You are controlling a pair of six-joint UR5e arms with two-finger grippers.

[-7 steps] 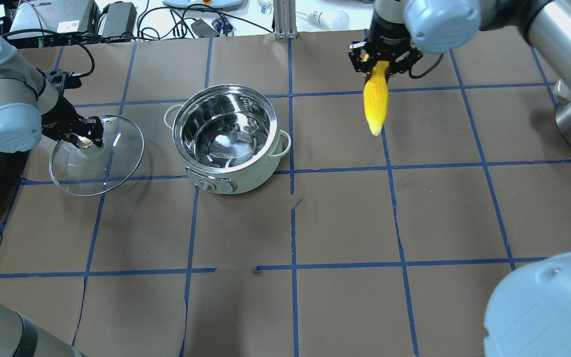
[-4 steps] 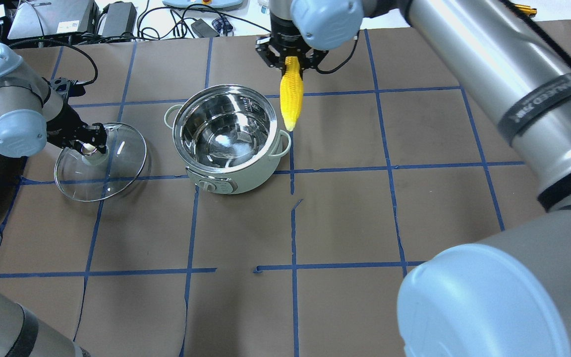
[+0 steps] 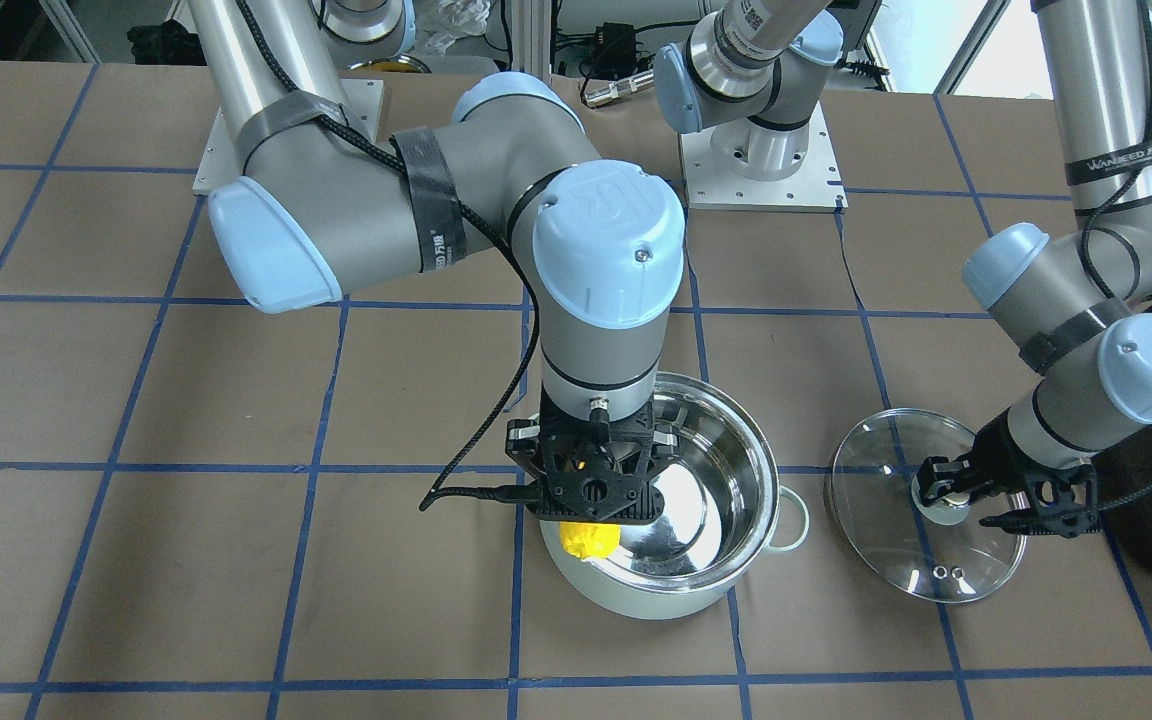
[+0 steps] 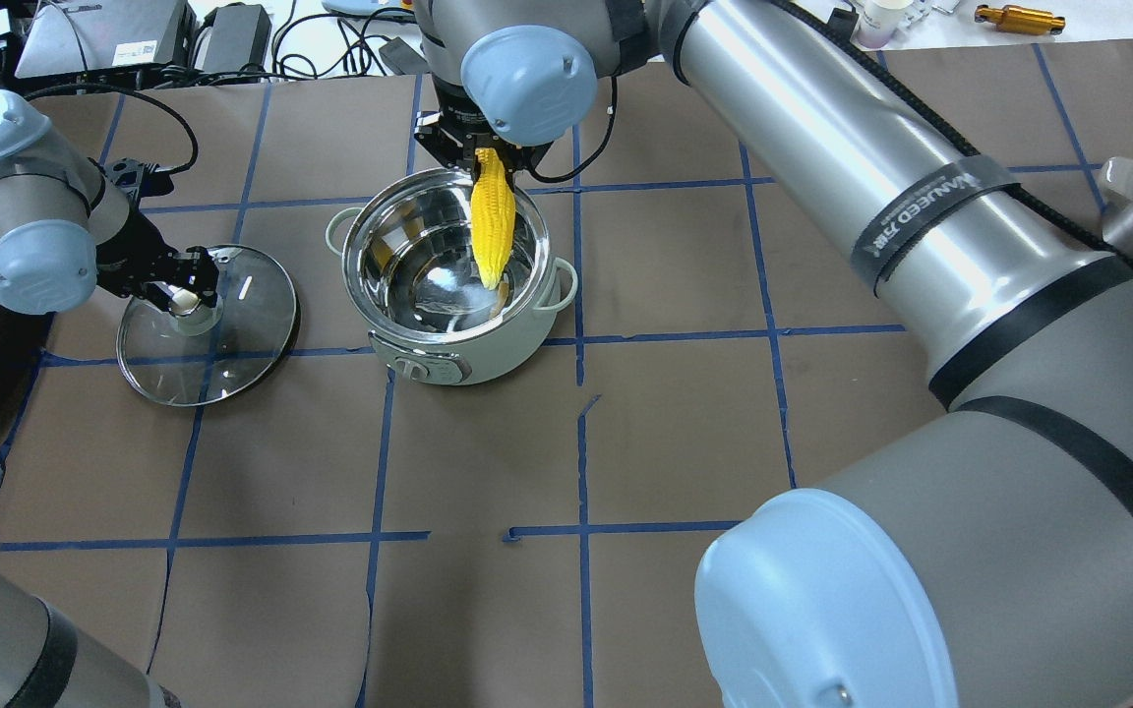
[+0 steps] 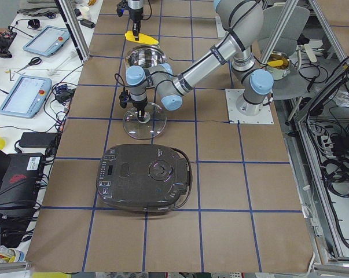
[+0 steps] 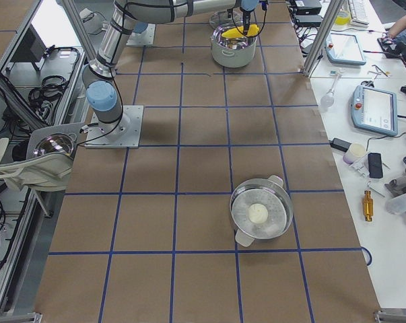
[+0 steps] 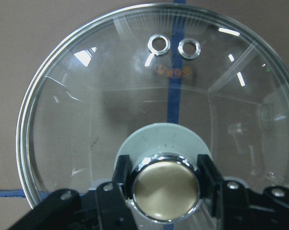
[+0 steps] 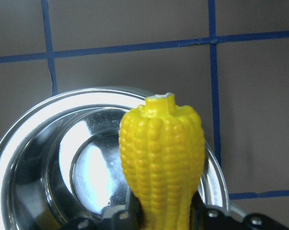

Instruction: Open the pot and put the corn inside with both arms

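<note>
Presently shows the right hand [image 4: 490,157] clamped on the narrow end of the corn [image 4: 493,226], cob pointing stalk-first away from that hand and down over the open pot [image 4: 498,356]. Places the pot directly beneath the hand, on the table [image 4: 685,423]. Shows the left hand [image 4: 185,293] opening around the knob [image 7: 164,188] of the glass lid [image 4: 252,344], lid spread just beneath that hand, well off to the side of the pot.

Should handle as light and stiff, judging by looks (bumpy kernels for purchase, yet round and tapered, so prone to pivoting in a two-point pinch). Best taken across the thick end, unlike now. Would treat the lid as breakable and slick, gripped only by the knob.

Cannot gauge stalk-end height above the steel floor, or even relative to the rim. Hides most of the cob behind the hand in the front-facing view, leaving only a yellow end. Too small in both side views for judging tilt. Cannot confirm full contact between lid and table.
</note>
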